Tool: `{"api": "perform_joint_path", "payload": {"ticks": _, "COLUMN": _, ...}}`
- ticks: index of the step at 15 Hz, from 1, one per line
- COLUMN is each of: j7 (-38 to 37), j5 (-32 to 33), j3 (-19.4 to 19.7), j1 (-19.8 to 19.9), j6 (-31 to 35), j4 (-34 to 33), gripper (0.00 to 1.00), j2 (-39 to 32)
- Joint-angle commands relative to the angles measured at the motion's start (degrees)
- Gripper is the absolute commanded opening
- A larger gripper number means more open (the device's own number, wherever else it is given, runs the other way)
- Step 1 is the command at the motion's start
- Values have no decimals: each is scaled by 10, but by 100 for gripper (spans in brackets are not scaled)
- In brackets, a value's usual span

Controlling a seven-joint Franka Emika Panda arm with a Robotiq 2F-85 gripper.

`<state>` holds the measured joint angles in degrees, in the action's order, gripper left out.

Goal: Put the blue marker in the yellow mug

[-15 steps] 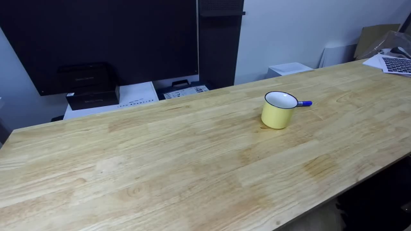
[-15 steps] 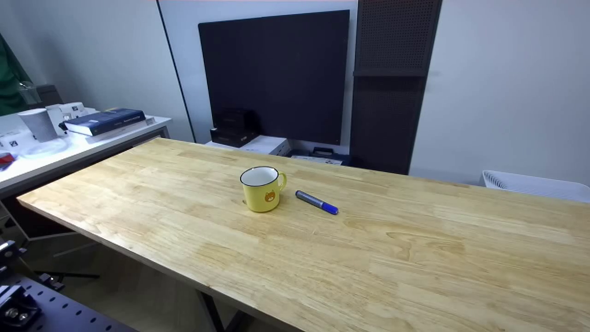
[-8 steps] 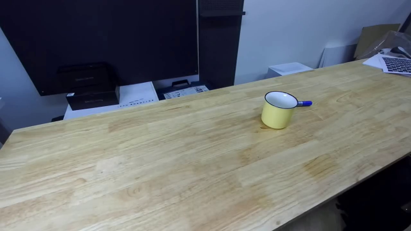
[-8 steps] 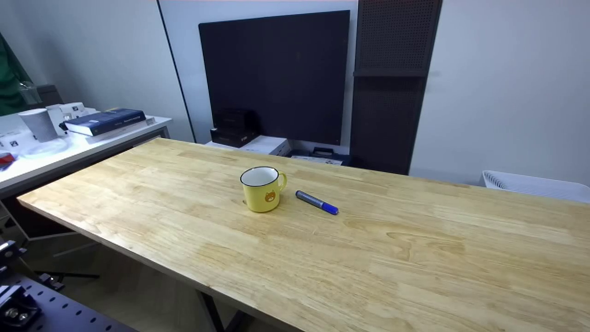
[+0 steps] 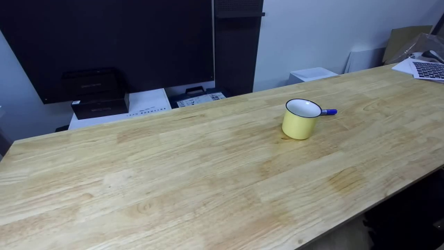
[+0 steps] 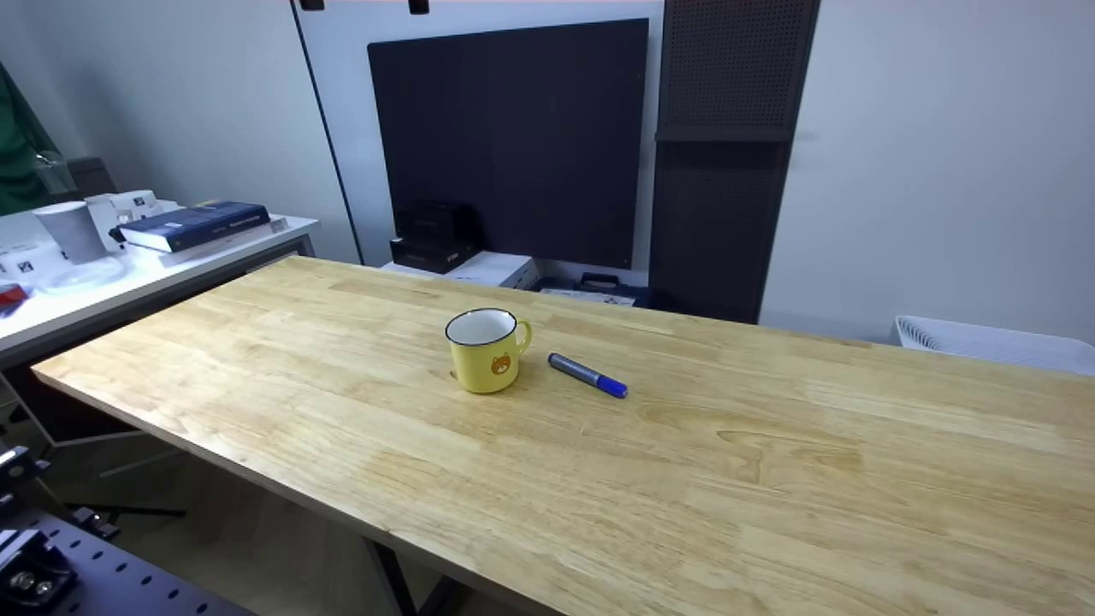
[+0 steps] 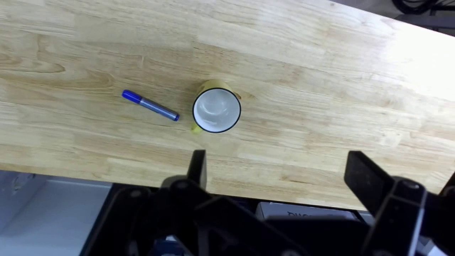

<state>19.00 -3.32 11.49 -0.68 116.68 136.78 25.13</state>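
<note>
The yellow mug stands upright on the wooden table in both exterior views (image 5: 299, 125) (image 6: 481, 366). In the wrist view I look down into the white inside of the mug (image 7: 217, 110), which looks empty. The blue marker lies flat on the table beside the mug's handle, apart from it (image 6: 588, 376) (image 7: 150, 105). In an exterior view the mug hides part of the marker, and its blue cap (image 5: 329, 111) shows. My gripper (image 7: 275, 163) is wide open with nothing between its fingers, high above the table. Only its fingertips show at the top edge of an exterior view (image 6: 365, 6).
The wooden table (image 6: 727, 479) has an edge near boxes and cases (image 5: 145, 100) by the wall. A keyboard (image 5: 430, 70) and papers lie at its far right end. A white side table (image 6: 51, 316) with a book (image 6: 195, 225) and a cup stands at the left.
My gripper's fingertips have come into view at the top edge of an exterior view, moving down. The mug and the marker have not moved.
</note>
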Motion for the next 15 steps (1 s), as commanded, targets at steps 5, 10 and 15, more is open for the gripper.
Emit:
{"api": "perform_joint_path", "payload": {"ticks": 5, "j7": 49, "j5": 32, "j3": -7, "j1": 13, "j6": -27, "j4": -25, "gripper": 100, "j2": -33}}
{"api": "perform_joint_path", "payload": {"ticks": 10, "j7": 106, "j5": 188, "j3": 7, "j1": 56, "j6": -49, "j4": -54, "gripper": 100, "j2": -107}}
{"api": "perform_joint_path", "payload": {"ticks": 15, "j7": 132, "j5": 205, "j3": 20, "j1": 86, "j6": -49, "j4": -47, "gripper": 100, "j2": -144}}
